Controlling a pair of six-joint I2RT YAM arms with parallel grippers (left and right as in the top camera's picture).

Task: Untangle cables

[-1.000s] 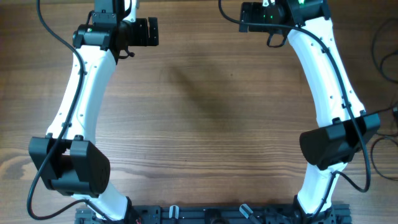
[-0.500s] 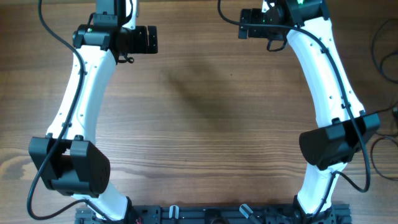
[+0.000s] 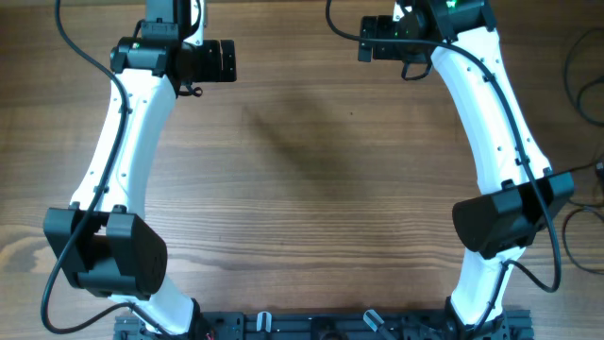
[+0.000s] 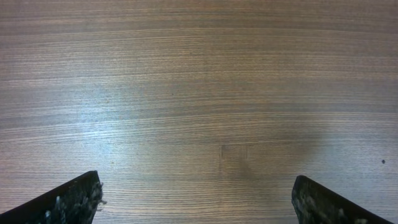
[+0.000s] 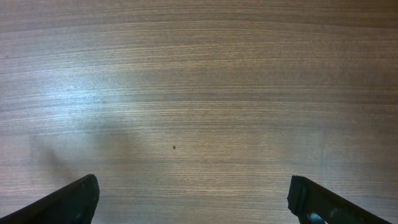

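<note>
Tangled cables show in the overhead view; both wrist views hold only bare wood. My left gripper (image 4: 196,190) is open and empty, with its two dark fingertips far apart above the wooden table (image 4: 205,93). My right gripper (image 5: 193,190) is also open and empty above the table (image 5: 205,81). In the overhead view both arms reach to the far edge: the left arm (image 3: 132,123) at top left and the right arm (image 3: 491,104) at top right. Their fingers are visible just below the top of the frame.
Thin black cables (image 3: 583,71) loop at the table's right edge, beside the right arm. The arm bases and a black rail (image 3: 321,326) stand at the near edge. The table's surface (image 3: 311,179) lies between the arms.
Both wrists have shifted slightly toward me at the far edge of the table. Both grippers remain open.
</note>
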